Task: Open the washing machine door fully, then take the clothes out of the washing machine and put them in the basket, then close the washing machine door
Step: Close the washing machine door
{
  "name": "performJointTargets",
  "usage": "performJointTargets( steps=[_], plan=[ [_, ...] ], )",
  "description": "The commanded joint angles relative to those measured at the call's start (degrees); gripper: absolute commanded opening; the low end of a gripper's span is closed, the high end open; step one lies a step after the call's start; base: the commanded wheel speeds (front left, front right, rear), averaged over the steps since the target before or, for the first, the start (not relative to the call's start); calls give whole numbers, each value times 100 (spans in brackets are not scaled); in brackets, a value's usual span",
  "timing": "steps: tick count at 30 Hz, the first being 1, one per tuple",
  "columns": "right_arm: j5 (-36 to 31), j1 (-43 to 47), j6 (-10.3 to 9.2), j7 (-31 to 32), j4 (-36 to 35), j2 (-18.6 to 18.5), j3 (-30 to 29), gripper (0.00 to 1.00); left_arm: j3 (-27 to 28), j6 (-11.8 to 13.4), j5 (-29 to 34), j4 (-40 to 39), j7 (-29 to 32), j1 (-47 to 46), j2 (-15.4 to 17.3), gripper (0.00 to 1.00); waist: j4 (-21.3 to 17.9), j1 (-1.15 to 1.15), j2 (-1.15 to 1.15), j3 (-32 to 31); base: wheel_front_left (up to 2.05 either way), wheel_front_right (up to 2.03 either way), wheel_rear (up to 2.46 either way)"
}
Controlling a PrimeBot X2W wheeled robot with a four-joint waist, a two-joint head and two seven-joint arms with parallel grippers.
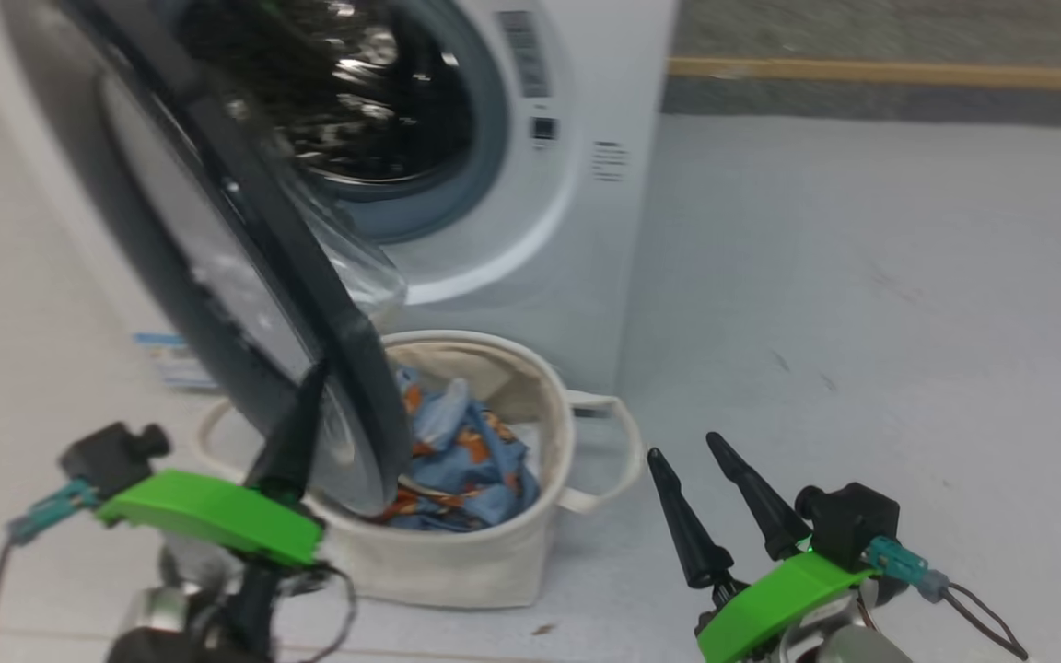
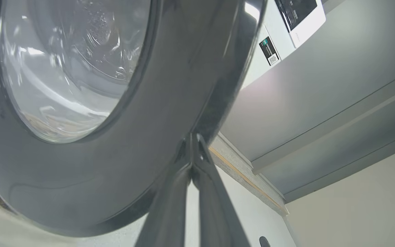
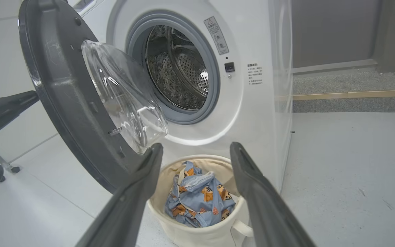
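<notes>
The washing machine (image 1: 586,230) stands with its steel drum (image 3: 180,72) showing no garments. The washing machine door (image 1: 217,276) is swung out toward me, its domed glass (image 3: 125,99) facing the drum. My left gripper (image 1: 314,382) is shut, its joined tips (image 2: 193,137) pressed against the door's black outer rim (image 2: 183,85) near the lower edge. The basket (image 1: 457,562) sits on the floor before the machine, holding the blue bear-print clothes (image 1: 466,460). My right gripper (image 1: 685,448) hangs open and empty to the basket's right, pointing over the basket (image 3: 201,236) and clothes (image 3: 201,199).
Pale floor (image 1: 862,322) stretches wide to the right of the machine. A yellow strip (image 1: 862,72) runs along the far floor edge. A small blue label (image 1: 167,359) shows low behind the door. The left arm's finger (image 3: 5,106) lies outside the door.
</notes>
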Motion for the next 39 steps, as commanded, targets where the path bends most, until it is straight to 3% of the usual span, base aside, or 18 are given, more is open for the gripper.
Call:
performJointTargets(
  steps=[1, 9, 16, 27, 32, 33, 34, 39],
  plan=[
    [-29, -255, 6, -82, -187, 52, 34, 100, 86, 5, 158, -237, -150, -345, -24, 0, -372, 0, 0, 137, 0, 0, 0],
    [-41, -389, 6, -121, -155, 91, -11, 100, -14, -91, 432, 373, -754, -953, -223, 0, -879, 0, 0, 358, 0, 0, 0],
    [-52, -446, 6, -150, -126, 90, -33, 100, -35, -249, 481, 1020, -1035, -1336, -266, 0, -995, 0, 0, 428, 0, 0, 0],
    [-45, -435, 6, -181, -117, 88, -69, 100, -206, -432, 609, 1317, -1189, -1309, -172, 0, -617, 0, 0, 427, 0, 0, 0],
    [-45, -396, 6, -189, -101, 73, -94, 100, -198, -435, 682, 1301, -1205, -1066, 14, 0, -368, 0, 0, 347, 0, 0, 0],
    [-44, -390, 6, -190, -99, 70, -97, 100, -202, -434, 679, 1308, -1182, -1020, 41, 8, -337, 0, 0, 331, 0, 0, 0],
    [-41, -386, 6, -191, -98, 69, -97, 100, -213, -440, 687, 1301, -1169, -976, 72, 100, -313, 0, 0, 317, 0, 0, 0],
    [-24, -363, 6, -195, -87, 55, -94, 100, -342, -479, 882, 1222, -1209, -752, 260, 100, -210, 0, 0, 235, 0, 0, 0]
  ],
)
